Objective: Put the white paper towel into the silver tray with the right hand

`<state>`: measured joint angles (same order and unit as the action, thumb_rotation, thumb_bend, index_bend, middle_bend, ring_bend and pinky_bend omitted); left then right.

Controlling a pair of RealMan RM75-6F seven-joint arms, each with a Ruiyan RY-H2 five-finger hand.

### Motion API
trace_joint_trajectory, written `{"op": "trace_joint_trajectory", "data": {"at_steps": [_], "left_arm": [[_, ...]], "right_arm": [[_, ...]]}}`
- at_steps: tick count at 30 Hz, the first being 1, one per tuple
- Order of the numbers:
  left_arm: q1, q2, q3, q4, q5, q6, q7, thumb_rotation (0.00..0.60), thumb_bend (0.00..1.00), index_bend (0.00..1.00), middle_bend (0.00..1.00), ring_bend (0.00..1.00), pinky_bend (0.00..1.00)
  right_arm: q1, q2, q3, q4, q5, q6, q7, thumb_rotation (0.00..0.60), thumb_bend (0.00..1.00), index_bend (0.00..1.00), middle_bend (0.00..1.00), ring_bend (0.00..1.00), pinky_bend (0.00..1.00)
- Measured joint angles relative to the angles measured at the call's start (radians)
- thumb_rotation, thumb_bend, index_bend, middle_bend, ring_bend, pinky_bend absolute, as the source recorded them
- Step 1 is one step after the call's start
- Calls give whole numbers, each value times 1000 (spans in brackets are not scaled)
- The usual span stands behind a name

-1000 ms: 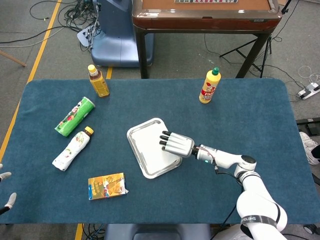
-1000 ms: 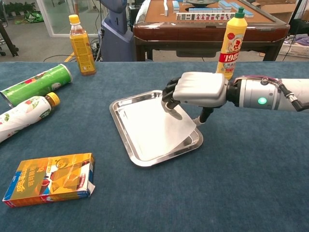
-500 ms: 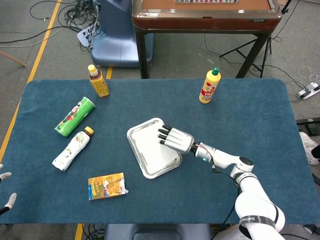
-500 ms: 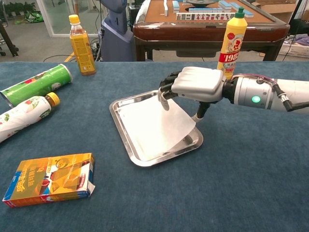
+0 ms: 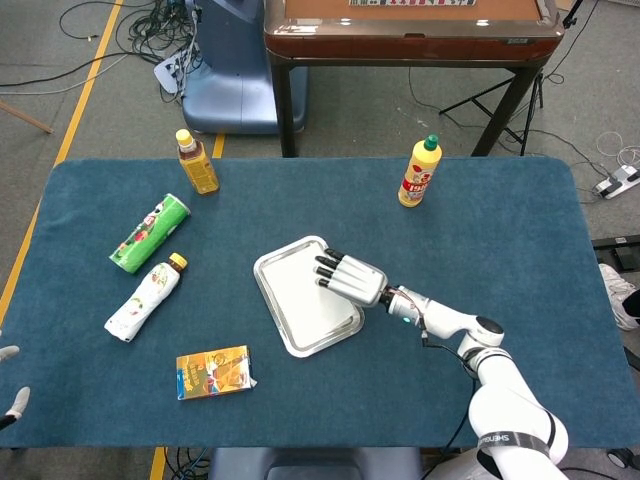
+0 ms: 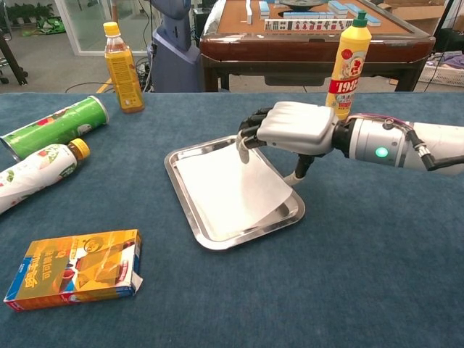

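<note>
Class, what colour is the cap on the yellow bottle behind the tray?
Green; the yellow bottle's cap shows best in the chest view.

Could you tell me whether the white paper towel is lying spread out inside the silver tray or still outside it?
Inside, spread out: the paper towel covers the silver tray's floor, with the right hand over its far edge.

The head view looks steeply down from above on the whole table [image 5: 500, 250]. The chest view sits low and near, apparently above table height, facing forward. Both share the silver tray [image 5: 272, 298] [image 6: 190, 212].

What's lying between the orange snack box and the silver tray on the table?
Nothing: only bare blue tablecloth separates the orange snack box from the silver tray, clearest in the chest view.
</note>
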<state>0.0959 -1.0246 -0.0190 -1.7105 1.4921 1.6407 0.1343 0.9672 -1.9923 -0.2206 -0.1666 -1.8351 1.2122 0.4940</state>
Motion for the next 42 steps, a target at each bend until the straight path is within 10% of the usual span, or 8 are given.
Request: {"op": "trace_joint_trajectory", "data": {"at_steps": [20, 26, 35, 42], "left_arm": [[0, -4, 0, 11, 8, 3, -13, 600, 274, 295, 149, 146, 0], [3, 0, 1, 14, 8, 6, -21, 600, 274, 295, 149, 146, 0], [-5, 2, -5, 21, 12, 2, -34, 600, 274, 295, 149, 146, 0], [-23, 2, -15, 34, 15, -13, -55, 600, 274, 292, 149, 146, 0]], "right_arm": [[-8, 28, 49, -52, 60, -29, -36, 600, 2, 302, 228, 116, 183], [-4, 59, 75, -134, 82, -14, -38, 600, 365, 302, 286, 189, 205], [-27, 220, 124, -413, 133, 8, -107, 600, 463, 302, 357, 314, 330], [-103, 429, 168, -804, 227, 5, -325, 600, 343, 302, 357, 314, 341]]}}
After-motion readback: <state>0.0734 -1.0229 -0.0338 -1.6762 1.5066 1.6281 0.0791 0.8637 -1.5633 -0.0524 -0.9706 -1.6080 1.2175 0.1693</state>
